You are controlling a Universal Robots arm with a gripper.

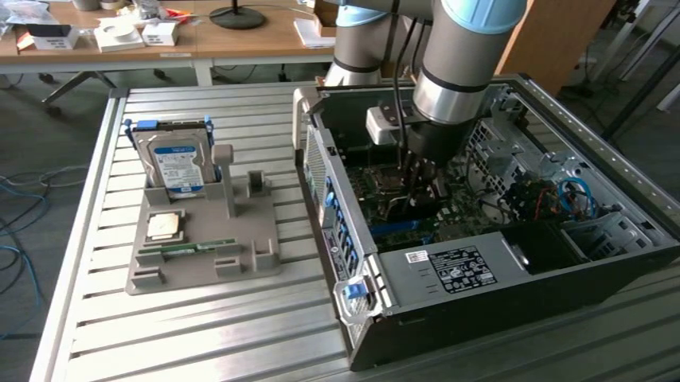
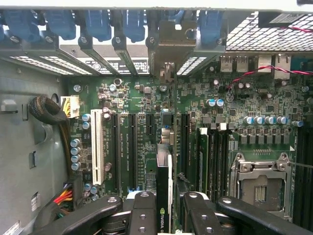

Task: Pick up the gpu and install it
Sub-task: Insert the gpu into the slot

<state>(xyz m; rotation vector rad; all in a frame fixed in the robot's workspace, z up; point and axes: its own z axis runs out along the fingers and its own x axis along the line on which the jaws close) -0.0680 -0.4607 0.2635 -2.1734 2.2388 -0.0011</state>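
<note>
One card is what we care about, and we have it: the gpu (image 2: 164,188) stands on edge between the gripper (image 2: 164,215) fingers, its pale bracket end pointing toward the rear slot openings of the case. The jaws are pinching the card from both sides, black fingers (image 2: 142,213) pressed against its faces. We see it lined up along the long expansion slots on the motherboard (image 2: 230,127), hovering over or just into one of them; whether the edge connector has seated we cannot tell from here. The white slot (image 2: 98,147) sits beside it, apart, and the empty processor socket (image 2: 259,186) lies further off.

From the exterior view, the arm (image 1: 457,72) reaches straight down into the open computer case (image 1: 447,278), so the pick-up is done and we judge the install to be well underway, not confirmed finished. Over on the exterior view's left, the grey holder (image 1: 202,247) carries the hard drive (image 1: 175,163), a processor chip (image 1: 162,226) and a RAM stick (image 1: 186,248).
</note>
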